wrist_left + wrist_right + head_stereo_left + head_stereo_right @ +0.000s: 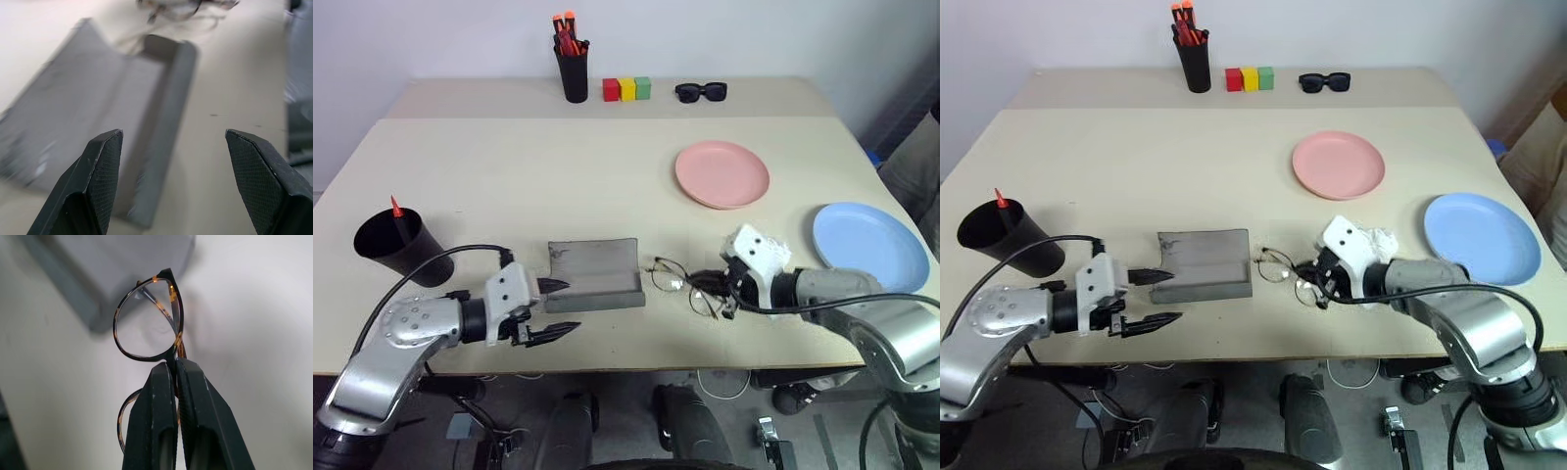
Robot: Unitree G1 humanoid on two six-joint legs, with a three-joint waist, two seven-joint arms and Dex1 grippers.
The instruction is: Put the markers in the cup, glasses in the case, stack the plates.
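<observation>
The glasses (149,323) are pinched at the bridge by the right gripper (175,369), whose two black fingers are pressed tight together on the frame. The glasses are seen just to the right of the case (595,275), close to it but not in it. The case is lying open on the table (509,176). The left gripper (555,308) is held at the near left corner of the case, with its fingers spread wide and nothing between them.

Far to the left of the case, the cup (399,247) is seen, with a red pen tip (397,208) poking out of it. Behind the case and to its right, the pink plate (722,174) is lying. The blue plate (869,245) is set apart from it, far to the right of the case.
</observation>
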